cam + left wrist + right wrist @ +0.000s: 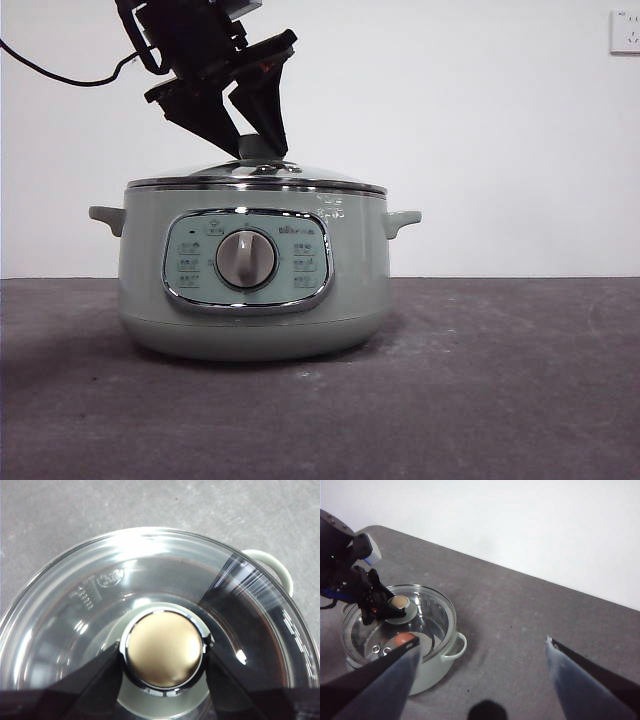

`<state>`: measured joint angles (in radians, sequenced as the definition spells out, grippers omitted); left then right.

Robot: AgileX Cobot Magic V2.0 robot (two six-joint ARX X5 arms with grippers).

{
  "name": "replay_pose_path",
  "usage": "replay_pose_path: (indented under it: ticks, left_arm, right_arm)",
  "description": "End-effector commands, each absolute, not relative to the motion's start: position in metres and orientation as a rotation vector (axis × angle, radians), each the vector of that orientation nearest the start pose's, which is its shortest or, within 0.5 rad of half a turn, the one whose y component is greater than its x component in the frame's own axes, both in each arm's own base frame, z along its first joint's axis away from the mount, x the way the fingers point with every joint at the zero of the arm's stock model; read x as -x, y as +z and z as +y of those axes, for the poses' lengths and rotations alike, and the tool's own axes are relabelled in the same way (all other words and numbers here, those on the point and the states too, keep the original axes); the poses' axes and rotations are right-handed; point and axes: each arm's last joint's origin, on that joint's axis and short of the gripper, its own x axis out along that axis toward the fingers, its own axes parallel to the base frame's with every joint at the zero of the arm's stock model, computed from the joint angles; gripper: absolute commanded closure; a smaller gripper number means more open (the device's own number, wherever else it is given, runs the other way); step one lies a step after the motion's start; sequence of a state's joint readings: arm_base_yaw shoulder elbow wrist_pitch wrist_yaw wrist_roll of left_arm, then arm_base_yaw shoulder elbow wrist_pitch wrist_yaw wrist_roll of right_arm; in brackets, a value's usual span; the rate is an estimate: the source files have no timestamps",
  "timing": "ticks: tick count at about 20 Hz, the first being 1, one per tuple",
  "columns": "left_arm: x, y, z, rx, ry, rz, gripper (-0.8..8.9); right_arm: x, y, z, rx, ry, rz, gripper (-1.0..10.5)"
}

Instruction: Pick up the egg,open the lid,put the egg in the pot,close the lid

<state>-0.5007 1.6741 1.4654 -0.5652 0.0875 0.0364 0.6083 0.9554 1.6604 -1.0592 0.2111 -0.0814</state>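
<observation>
With the egg (402, 639) already inside the pot (255, 300) and the lid (258, 176) seated on its rim, the left gripper (163, 655) brackets the knob (163, 649), grip uncertain, leaving only release, while the right gripper (480, 652) waits spread wide, well clear.
</observation>
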Motion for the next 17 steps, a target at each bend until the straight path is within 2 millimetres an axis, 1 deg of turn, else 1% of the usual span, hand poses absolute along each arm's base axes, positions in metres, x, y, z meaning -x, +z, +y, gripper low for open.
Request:
replay_pose_path:
  ticks: [1, 3, 5, 6, 11, 14, 17]
  left_arm:
    - [-0.324, 0.295, -0.184, -0.209, -0.574, 0.802, 7.11]
    - [-0.323, 0.295, -0.183, -0.201, -0.568, 0.812, 4.72]
    - [-0.323, 0.295, -0.183, -0.202, -0.568, 0.816, 2.69]
    - [-0.323, 0.295, -0.183, -0.202, -0.568, 0.816, 2.43]
    - [-0.32, 0.299, -0.181, -0.201, -0.569, 0.812, 2.46]
    - [-0.315, 0.308, -0.179, -0.197, -0.57, 0.79, 2.46]
    - [-0.306, 0.321, -0.174, -0.191, -0.572, 0.765, 2.46]
  right_arm:
    - [-0.09, 0.489, 0.055, 0.212, 0.407, 0.322, 5.3]
    - [-0.09, 0.487, 0.055, 0.219, 0.409, 0.339, 5.3]
    - [-0.089, 0.485, 0.055, 0.227, 0.422, 0.365, 5.3]
    - [-0.088, 0.483, 0.056, 0.228, 0.442, 0.382, 5.3]
    - [-0.086, 0.477, 0.058, 0.199, 0.533, 0.461, 5.3]
    - [-0.085, 0.474, 0.058, 0.207, 0.553, 0.498, 5.3]
    - [-0.086, 0.471, 0.06, 0.201, 0.612, 0.545, 5.3]
